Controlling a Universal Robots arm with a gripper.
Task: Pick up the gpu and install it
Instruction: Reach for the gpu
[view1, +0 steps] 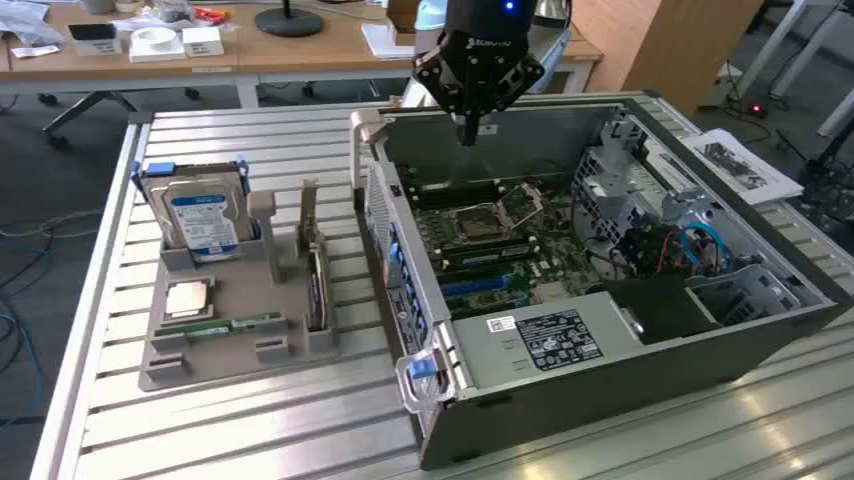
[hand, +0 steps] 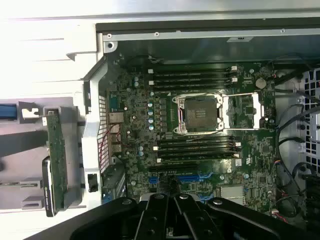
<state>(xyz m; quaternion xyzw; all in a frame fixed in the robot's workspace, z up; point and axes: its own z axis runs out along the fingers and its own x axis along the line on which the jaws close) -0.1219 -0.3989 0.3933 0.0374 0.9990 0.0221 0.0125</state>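
The gripper (view1: 467, 130) hangs over the far part of the open computer case (view1: 601, 400), its fingers pressed together and holding nothing. It is above the case rather than inside it, which would explain why the wrist view looks straight down onto the motherboard (hand: 200, 165), with the bare processor socket (hand: 200, 112) in the middle and the blue expansion slots (hand: 192, 177) close to the fingertips. The case lies on its side on the slatted tabletop (view1: 240, 140) with its panel off, so the board faces upward and a card can be reached from above. The gpu (view1: 316, 285) is outside the case, on the exterior view's left, just beside the case's wall. It stands on edge in a slot of the grey holder (view1: 227, 300), and the wrist view shows it edge-on, green board beside its black cooler (hand: 54, 165). Standing upright leaves its top edge free for fingers to close on from above. The same holder props a hard drive with a blue label (view1: 200, 215) upright at its far end and carries a narrow memory stick (view1: 224, 325) lying flat near the front. Judging by this, the card has not yet been picked up, and the gripper is well apart from it.
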